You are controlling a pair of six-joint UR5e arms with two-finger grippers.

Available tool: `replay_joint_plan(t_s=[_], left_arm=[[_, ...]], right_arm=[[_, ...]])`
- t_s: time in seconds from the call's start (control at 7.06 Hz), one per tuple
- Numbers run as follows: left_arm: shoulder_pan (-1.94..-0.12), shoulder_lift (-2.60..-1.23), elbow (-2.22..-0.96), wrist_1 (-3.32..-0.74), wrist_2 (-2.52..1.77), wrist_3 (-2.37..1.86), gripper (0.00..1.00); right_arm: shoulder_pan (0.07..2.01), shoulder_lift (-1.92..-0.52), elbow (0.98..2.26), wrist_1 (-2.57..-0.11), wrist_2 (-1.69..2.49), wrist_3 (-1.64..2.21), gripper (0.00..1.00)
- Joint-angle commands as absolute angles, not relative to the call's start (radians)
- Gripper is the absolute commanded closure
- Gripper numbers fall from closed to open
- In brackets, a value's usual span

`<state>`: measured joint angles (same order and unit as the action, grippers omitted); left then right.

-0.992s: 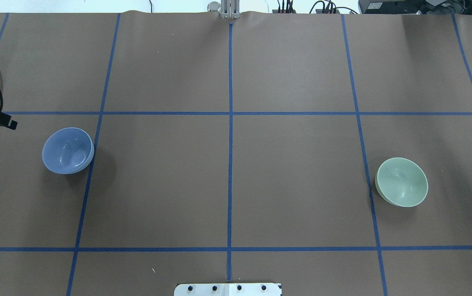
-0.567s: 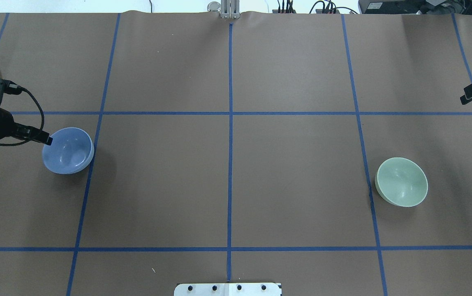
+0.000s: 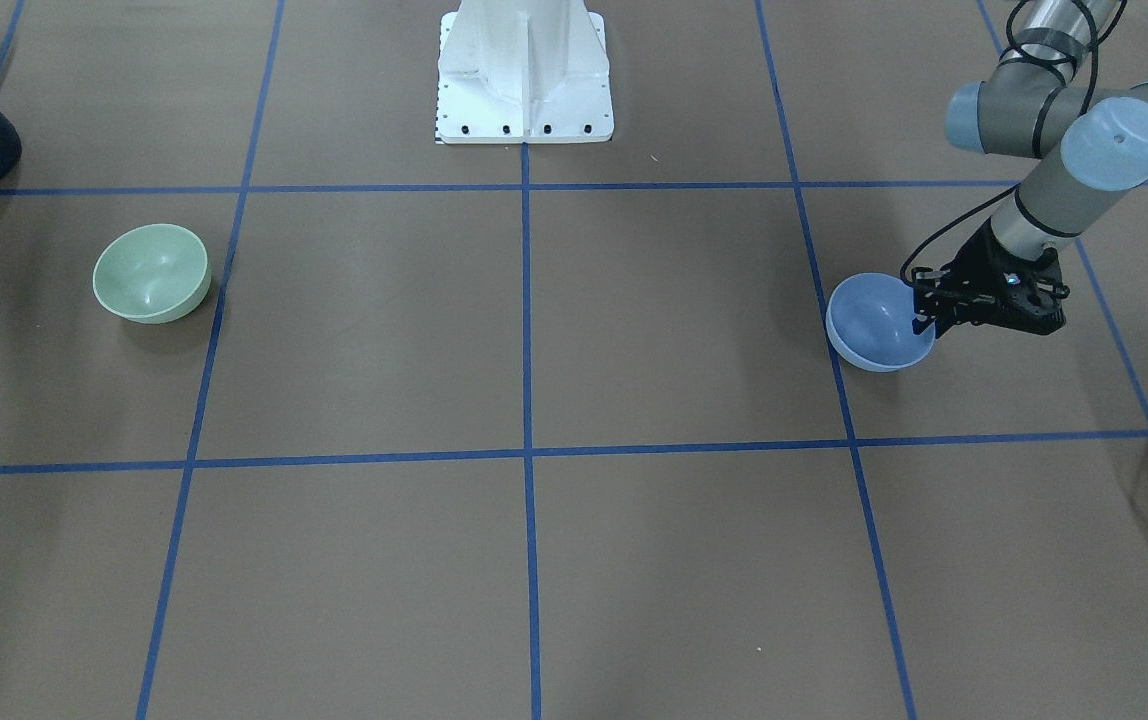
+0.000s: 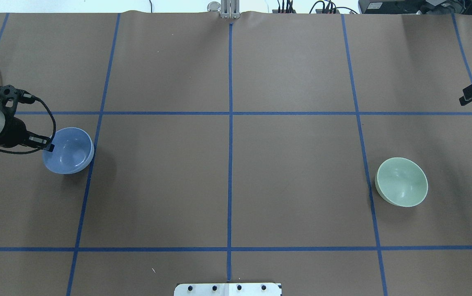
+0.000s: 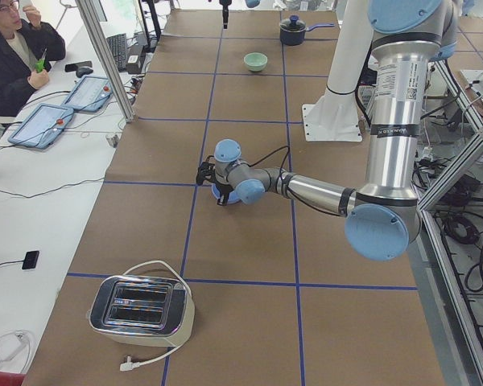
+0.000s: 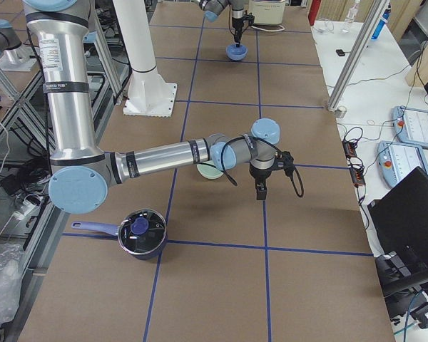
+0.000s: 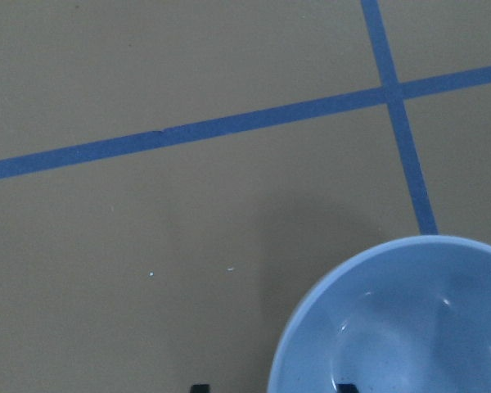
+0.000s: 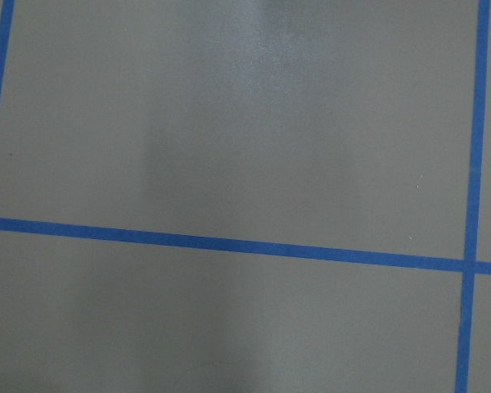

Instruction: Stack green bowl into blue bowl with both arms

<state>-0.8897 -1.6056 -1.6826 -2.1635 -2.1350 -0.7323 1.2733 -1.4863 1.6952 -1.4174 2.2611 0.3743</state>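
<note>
1. Your left gripper (image 4: 48, 145) is closing on the rim of the blue bowl (image 4: 71, 153), at the table's left edge; a shallow pinch may tip it.
2. You cannot tell the right gripper's opening; the green bowl (image 4: 402, 182) sits near the right edge.

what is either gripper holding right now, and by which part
Nothing yet. The left gripper is closing on the rim of the blue bowl; the right gripper is away from the green bowl.
</note>
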Motion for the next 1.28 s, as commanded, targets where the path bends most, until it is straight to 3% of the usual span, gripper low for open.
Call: replay_joint_plan(t_s=[0.0, 0.28, 0.57, 1.13], left_arm=[[-0.89, -1.609, -1.709, -2.166, -2.149, -0.739, 1.0], [-0.888, -1.719, -1.753, -2.03, -2.148, -0.819, 1.0], [-0.85, -1.959, -1.753, -1.753, -2.14, -0.904, 1.0], [-0.594, -2.293, -1.581, -1.683, -1.982, -1.21, 1.0]], right_arm=[[1.273, -1.486, 1.695, -1.417, 2.261, 0.374, 0.0], [1.273, -1.486, 1.697, -1.417, 2.263, 0.374, 0.0], [1.273, -1.485, 1.697, -1.417, 2.263, 0.377, 0.0], [1.273, -1.48, 1.697, -1.417, 2.263, 0.38, 0.0]])
